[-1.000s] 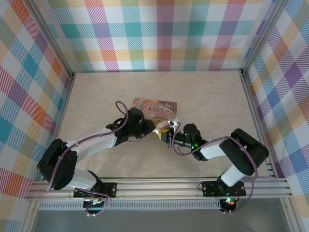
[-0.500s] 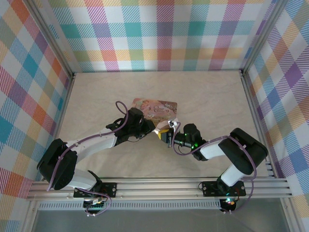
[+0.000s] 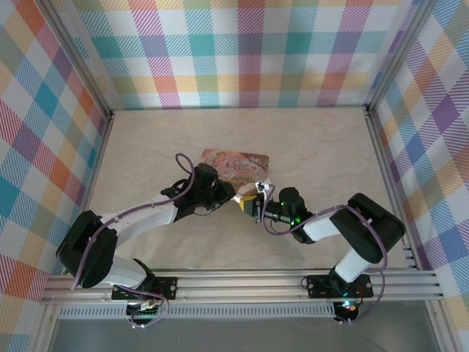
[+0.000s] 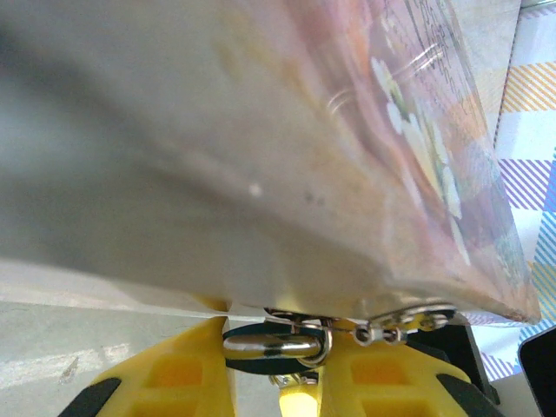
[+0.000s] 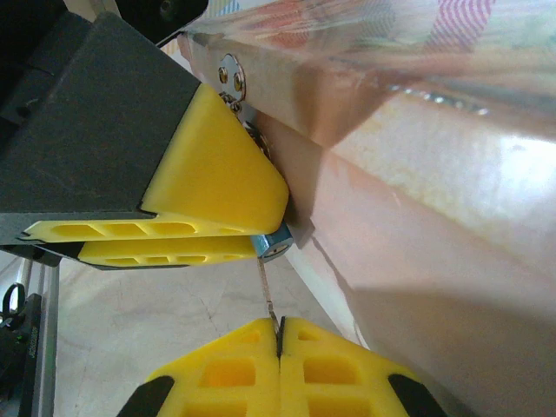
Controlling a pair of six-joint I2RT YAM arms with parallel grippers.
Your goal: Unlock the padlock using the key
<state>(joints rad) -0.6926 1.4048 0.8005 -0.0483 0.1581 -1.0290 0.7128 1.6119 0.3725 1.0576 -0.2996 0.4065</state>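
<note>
R gripper (image 5: 280, 325) is pinching key (image 5: 268, 300), jaws closed on it | key shaft is pointing lengthwise straight at padlock (image 5: 276, 244) | L gripper (image 4: 278, 352) is clamping padlock just beside pink tin box (image 5: 417, 217) near edge

Bright, even light, soft shadows; wrist views blur up close, glare streaks the pink illustrated tin box (image 4: 261, 174).

white-black arms (image 3: 146, 214), purple cables (image 3: 183, 163), yellow fingers (image 5: 226, 369)
</note>
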